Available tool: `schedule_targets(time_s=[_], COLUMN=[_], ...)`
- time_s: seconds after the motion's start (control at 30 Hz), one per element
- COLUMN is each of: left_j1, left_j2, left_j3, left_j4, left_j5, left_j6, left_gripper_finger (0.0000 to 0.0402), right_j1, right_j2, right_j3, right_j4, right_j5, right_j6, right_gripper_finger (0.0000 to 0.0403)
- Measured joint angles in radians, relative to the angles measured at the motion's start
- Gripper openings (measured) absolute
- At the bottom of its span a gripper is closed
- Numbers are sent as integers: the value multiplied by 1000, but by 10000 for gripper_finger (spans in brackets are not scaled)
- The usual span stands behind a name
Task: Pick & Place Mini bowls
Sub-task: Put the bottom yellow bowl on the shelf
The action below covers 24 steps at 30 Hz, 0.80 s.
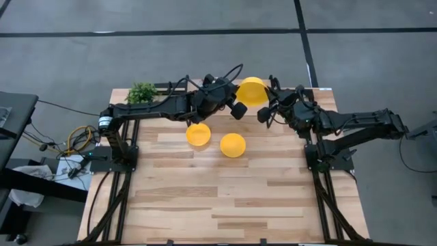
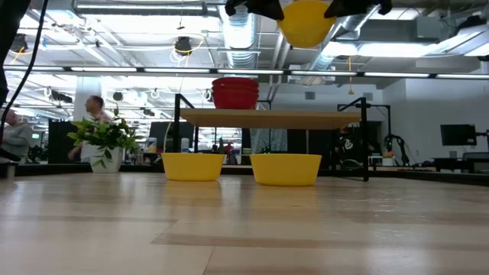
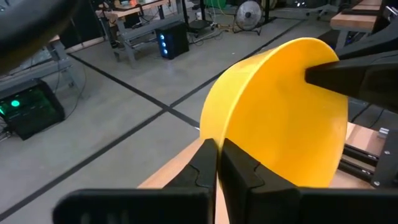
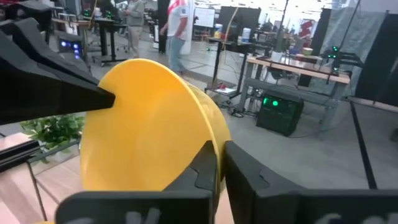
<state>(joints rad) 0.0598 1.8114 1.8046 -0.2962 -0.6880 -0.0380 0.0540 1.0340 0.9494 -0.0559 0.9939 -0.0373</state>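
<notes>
A plain yellow mini bowl (image 1: 252,91) hangs high above the far middle of the table, held between both grippers; in the low view its rounded underside (image 2: 306,23) shows at the top edge. My left gripper (image 1: 235,97) is shut on its left side and my right gripper (image 1: 271,97) on its right side. Two more yellow bowls (image 1: 199,134) (image 1: 233,145) rest on their bases on the table, also seen in the low view (image 2: 193,166) (image 2: 286,169). The floral bowls are out of view. My left gripper (image 3: 219,155) pinches the bowl's rim (image 3: 211,134) on its left side, one finger on each face of the wall. The bowl is lifted clear of the table and is tipped well over on its side. My right gripper (image 4: 219,163) pinches the opposite rim (image 4: 208,134) the same way, coming from the table's right. The left arm's finger (image 4: 68,93) shows across the bowl from it.
A small green plant (image 1: 142,92) stands at the far left corner of the table (image 1: 225,205). Beyond the far edge, a stack of red bowls (image 2: 235,93) sits on a raised shelf. People move in the room behind. The near half of the table is bare wood.
</notes>
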Motion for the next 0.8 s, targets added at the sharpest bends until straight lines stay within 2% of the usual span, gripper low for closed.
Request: schedule_targets(time_s=[0.2,0.33,0.6,0.8], left_j1=[-3,-5,-5,-16], left_j2=[-1,-1,-17,-69], left_j3=[0,0,0,-2], left_j4=[5,7,14,-7], left_j5=[7,21,29,22], left_j6=[-3,-1,13,82], left_gripper_finger=[16,40,138,209], right_j1=[0,0,3,-21], right_j2=[0,0,0,0], right_j3=[0,0,0,0], right_j4=[0,-3,-48,-72], right_j5=[1,4,-23,-46], right_j6=[0,0,4,17], right_gripper_finger=[3,2,1,1])
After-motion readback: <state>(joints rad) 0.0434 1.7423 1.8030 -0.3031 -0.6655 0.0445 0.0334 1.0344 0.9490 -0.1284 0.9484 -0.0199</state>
